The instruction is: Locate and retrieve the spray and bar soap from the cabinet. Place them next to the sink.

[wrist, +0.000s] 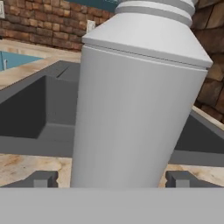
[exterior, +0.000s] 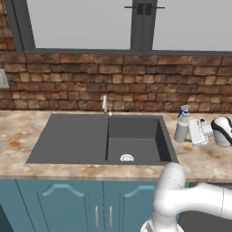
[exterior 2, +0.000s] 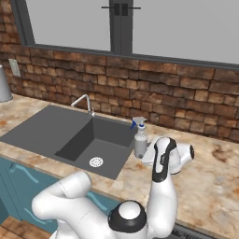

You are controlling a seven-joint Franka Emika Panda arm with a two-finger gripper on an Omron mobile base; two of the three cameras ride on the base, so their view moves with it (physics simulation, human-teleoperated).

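While the spray (exterior: 182, 125) is standing on the tabletop (exterior: 27, 131) just beside the sink's (exterior: 77, 136) right rim, the fingers (exterior: 195, 132) are flanking it. From the right, it is sitting upright. Close up, the fingers are bracketing it spread, seemingly releasing; fetching the soap likely comes next.

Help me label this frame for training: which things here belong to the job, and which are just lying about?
Part of the job:
- spray, standing on the counter just right of the sink
- gripper, jaws either side of the spray

Just lying about:
- faucet
- grey canister at the counter's far left
- wall outlet
- window
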